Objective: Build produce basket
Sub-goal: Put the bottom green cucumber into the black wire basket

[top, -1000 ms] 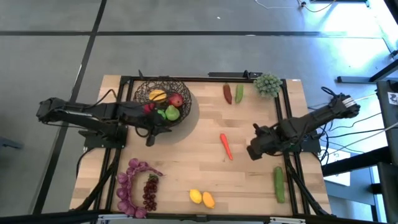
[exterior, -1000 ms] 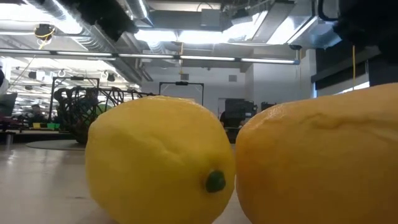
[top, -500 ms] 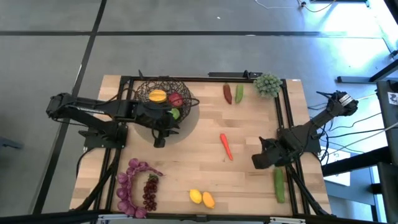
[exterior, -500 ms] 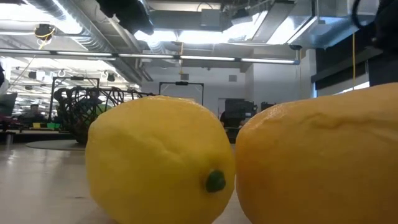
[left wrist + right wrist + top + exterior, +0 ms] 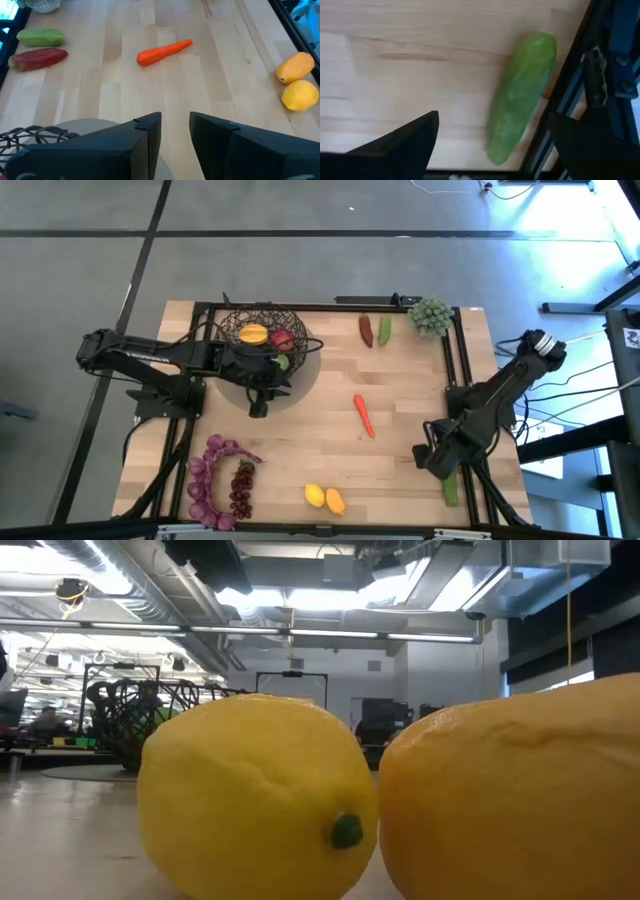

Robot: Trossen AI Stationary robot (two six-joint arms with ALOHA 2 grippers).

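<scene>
The dark wire basket (image 5: 262, 330) stands at the far left of the table and holds a yellow-orange fruit, a red pomegranate (image 5: 283, 340) and a green fruit. My left gripper (image 5: 258, 408) hovers over the basket's near rim (image 5: 30, 134), slightly open and empty. My right gripper (image 5: 430, 458) is wide open at the near right, just above the green cucumber (image 5: 520, 95), which lies on the table beside the frame rail. Its fingers hang above the cucumber's far part. An orange carrot (image 5: 363, 415) lies mid-table.
A red pepper (image 5: 366, 330) and a green pepper (image 5: 384, 330) lie at the far edge beside a pale-green bushy clump (image 5: 430, 315). A lemon (image 5: 315, 496) and an orange-yellow fruit (image 5: 335, 501) lie at the near edge. Purple grapes (image 5: 240, 490) lie near left. The black frame rail (image 5: 590, 75) borders the cucumber.
My right gripper has gone toward the table's near edge and come over the cucumber. My left gripper has shifted a little toward the table's right, along the basket's near rim, and has then kept still.
</scene>
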